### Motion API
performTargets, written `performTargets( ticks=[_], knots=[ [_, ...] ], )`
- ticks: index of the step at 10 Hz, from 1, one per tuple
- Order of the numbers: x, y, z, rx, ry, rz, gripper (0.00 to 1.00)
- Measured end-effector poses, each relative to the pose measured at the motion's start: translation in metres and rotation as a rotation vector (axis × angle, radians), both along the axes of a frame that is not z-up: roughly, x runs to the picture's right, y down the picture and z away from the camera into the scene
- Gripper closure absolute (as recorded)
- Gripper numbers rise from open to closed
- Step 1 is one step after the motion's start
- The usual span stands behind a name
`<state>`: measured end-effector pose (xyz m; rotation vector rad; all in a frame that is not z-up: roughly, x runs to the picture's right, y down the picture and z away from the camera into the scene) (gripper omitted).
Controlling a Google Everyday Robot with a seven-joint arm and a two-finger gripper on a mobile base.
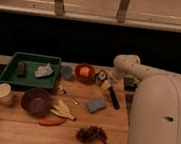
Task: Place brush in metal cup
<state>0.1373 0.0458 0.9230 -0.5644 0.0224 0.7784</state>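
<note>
In the camera view, your gripper [107, 84] hangs low over the back right part of the wooden table [112, 125], at the end of the white arm [135, 67] that reaches in from the right. You cannot tell from here how far it is open, nor whether it has hold of anything.

The brush [114, 97] lies just below and slightly right of the gripper, its dark length slanting down toward the table's right side, its upper end right at the gripper. The metal cup [100, 77] stands just left of the gripper, very close, slightly farther back.

Further left of the gripper you have an orange fruit in a red bowl [85, 72], then a blue-grey cup [67, 73], then a green tray [29, 70] holding a crumpled white thing and a dark block.

Below and left of the gripper lies a blue sponge [96, 105], with a small silver spoon [68, 95] beyond it. Lower left still sit a banana [63, 110], a purple bowl [35, 101] and a white paper cup [2, 93]. A dark bunch of grapes [91, 135] lies well below the gripper, near the front edge.
</note>
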Motion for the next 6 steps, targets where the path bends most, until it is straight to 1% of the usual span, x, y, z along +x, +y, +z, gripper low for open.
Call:
performTargets(
  ticks=[6],
  knots=[
    [0.0003,0.0007,0.0003,-0.001,0.000,0.001,0.20]
  ],
)
